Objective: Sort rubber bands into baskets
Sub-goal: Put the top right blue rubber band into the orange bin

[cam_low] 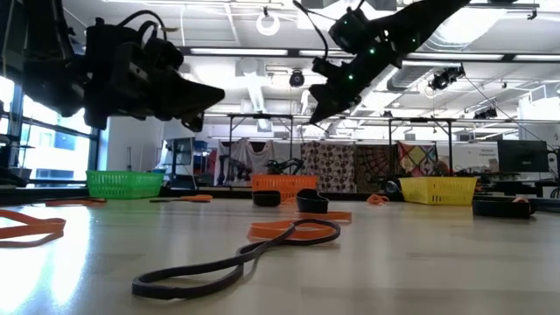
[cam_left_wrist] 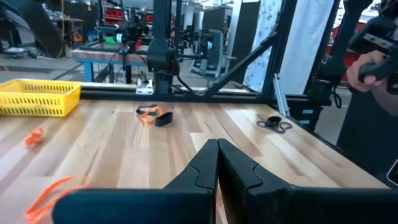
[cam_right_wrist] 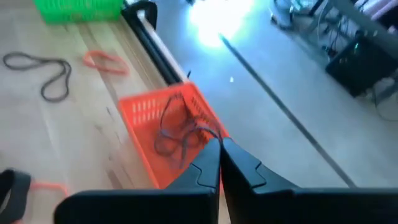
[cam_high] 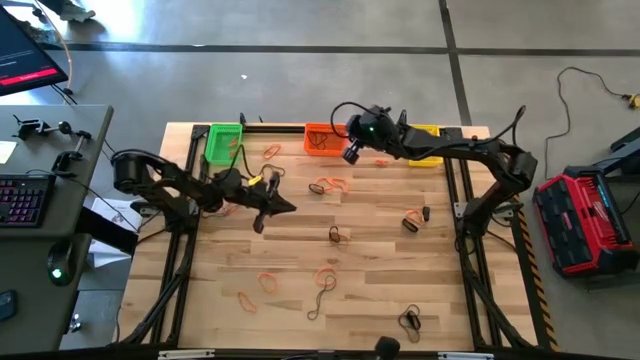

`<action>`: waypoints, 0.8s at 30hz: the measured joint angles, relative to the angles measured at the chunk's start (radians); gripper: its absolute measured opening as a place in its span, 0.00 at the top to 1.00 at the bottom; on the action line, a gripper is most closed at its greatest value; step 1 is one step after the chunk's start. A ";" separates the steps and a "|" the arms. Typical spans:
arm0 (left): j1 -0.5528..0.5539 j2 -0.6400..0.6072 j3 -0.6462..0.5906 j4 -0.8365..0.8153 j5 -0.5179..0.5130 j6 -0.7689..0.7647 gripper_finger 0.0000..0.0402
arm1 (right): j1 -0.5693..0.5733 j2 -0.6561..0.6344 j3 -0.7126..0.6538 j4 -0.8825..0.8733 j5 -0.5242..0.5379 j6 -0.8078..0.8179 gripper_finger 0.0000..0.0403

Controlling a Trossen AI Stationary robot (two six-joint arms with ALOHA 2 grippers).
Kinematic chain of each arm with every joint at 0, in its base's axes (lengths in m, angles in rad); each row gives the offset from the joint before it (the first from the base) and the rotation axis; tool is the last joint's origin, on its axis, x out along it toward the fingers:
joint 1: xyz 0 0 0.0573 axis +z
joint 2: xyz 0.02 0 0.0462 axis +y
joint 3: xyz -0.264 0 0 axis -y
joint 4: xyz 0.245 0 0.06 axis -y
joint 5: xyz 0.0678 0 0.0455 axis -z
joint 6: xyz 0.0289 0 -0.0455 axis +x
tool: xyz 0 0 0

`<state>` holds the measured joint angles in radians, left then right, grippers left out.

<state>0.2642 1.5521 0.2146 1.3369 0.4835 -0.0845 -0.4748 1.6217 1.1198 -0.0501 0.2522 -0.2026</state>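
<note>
Check the right gripper (cam_high: 352, 152): it hangs raised over the far edge of the table, just above the near right corner of the orange basket (cam_high: 322, 139). Its fingers (cam_right_wrist: 209, 163) are fully closed, tips pressed together, and nothing is held between them. Inside the orange basket you can see dark bands (cam_right_wrist: 177, 134) lying on the mesh floor.

Check the left gripper (cam_high: 281, 206): it sits raised over the left-centre of the table, pointing right, fingers (cam_left_wrist: 210, 163) closed tight and empty.

Locate the three baskets along the far edge: the green basket (cam_high: 223, 142) at left, the orange one at centre, the yellow basket (cam_high: 425, 146) at right, partly under the right arm. The loose rubber bands (cam_high: 330, 186), orange and dark, remain scattered across the wooden table (cam_high: 380, 270), from the far edge to the near edge.
</note>
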 joint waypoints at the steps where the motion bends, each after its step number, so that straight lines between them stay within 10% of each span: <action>1: 0.004 -0.009 -0.005 0.001 0.000 0.002 1.00 | 0.001 0.001 0.000 0.014 0.000 -0.006 1.00; 24: 0.039 -0.052 -0.026 -0.008 -0.001 0.000 1.00 | -0.042 0.370 0.506 -0.371 -0.067 -0.054 1.00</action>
<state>0.3035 1.5002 0.1886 1.3293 0.4828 -0.0846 -0.5170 1.9917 1.6263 -0.4210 0.1856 -0.2565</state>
